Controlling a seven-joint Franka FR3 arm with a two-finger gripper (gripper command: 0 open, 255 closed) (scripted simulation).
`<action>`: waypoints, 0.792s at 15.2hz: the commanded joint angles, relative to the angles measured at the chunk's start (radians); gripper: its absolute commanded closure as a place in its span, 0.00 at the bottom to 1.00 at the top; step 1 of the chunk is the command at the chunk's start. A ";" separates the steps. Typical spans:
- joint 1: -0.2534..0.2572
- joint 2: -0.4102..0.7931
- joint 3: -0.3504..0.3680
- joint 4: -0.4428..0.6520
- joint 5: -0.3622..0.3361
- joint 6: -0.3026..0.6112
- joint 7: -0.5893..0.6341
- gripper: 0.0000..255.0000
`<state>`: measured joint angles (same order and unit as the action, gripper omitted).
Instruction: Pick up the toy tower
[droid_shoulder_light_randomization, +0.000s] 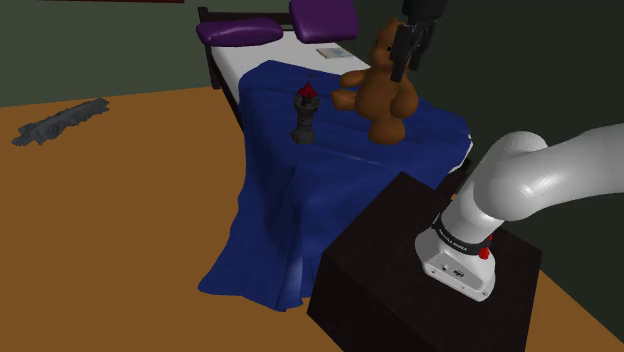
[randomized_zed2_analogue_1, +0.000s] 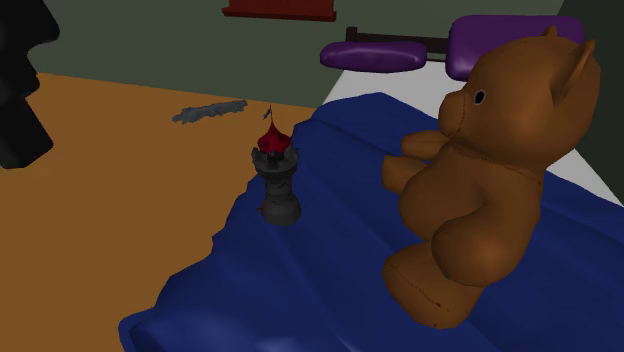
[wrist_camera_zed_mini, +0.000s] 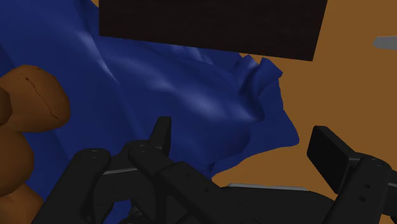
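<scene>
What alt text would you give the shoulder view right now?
A dark toy tower with a red top stands upright on a blue blanket draped over a bed, a seated brown teddy bear to the shoulder view's right. The black gripper hangs by the bear's head, apart from the tower.

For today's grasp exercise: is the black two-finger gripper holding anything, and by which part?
Nothing is held. The black two-finger gripper stands open over the blue blanket; the dark grey red-topped toy tower stands untouched on it.
</scene>
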<state>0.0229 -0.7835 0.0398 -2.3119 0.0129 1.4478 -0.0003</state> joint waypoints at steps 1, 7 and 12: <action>0.000 0.000 0.000 0.000 0.000 0.000 0.000 0.00; -0.034 0.175 -0.003 0.025 -0.010 0.184 0.047 0.00; -0.061 0.335 -0.009 0.082 -0.020 0.315 0.086 0.00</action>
<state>-0.0336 -0.4899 0.0303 -2.2523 -0.0053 1.7375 0.0756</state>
